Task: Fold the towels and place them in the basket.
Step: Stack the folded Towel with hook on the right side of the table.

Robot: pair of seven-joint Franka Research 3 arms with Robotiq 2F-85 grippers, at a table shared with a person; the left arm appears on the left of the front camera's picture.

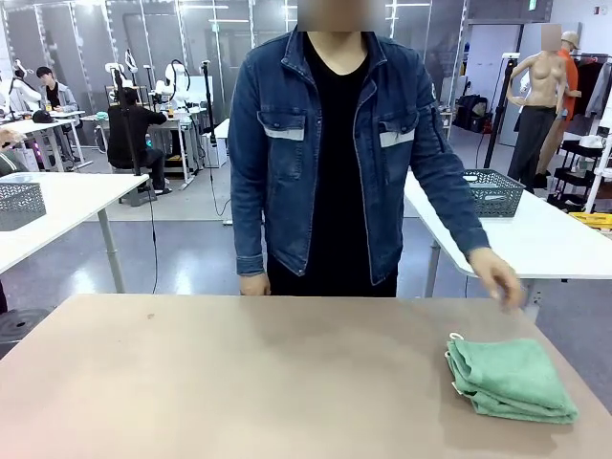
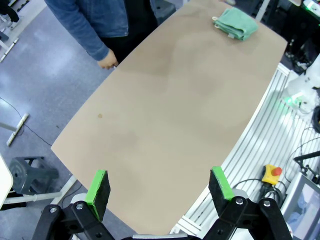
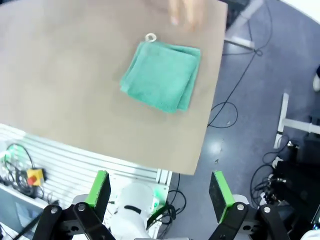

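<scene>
Tan table (image 1: 239,373) seen from the robot's side, with a person in a denim jacket (image 1: 325,143) standing at the far edge. A stack of folded mint-green towels (image 1: 509,379) lies near the table's right end, a small white loop tag at its far-left corner. The person's hand (image 1: 497,277) on that side hangs blurred just above the table edge behind the towels, apart from them; the other hand (image 1: 253,284) rests at the far edge near the middle. Left wrist view: the left gripper (image 2: 160,192) hangs above the near edge of the table, jaws wide apart, green pads (image 2: 97,189) with nothing between them; the towels (image 2: 235,22) show far off at the opposite end, and one hand of the person (image 2: 107,61) at the table's side. Right wrist view: the right gripper (image 3: 160,192) also stands with jaws fully apart and holds nothing, positioned off the table's near edge over the aluminium frame (image 3: 75,160); the towels (image 3: 162,75) lie on the table ahead, near its right edge, with the blurred hand (image 3: 187,10) just beyond them. A dark mesh basket (image 1: 493,191) sits on a white table behind the person, well away from the towels; another (image 1: 19,205) sits on a white table at far left.
</scene>
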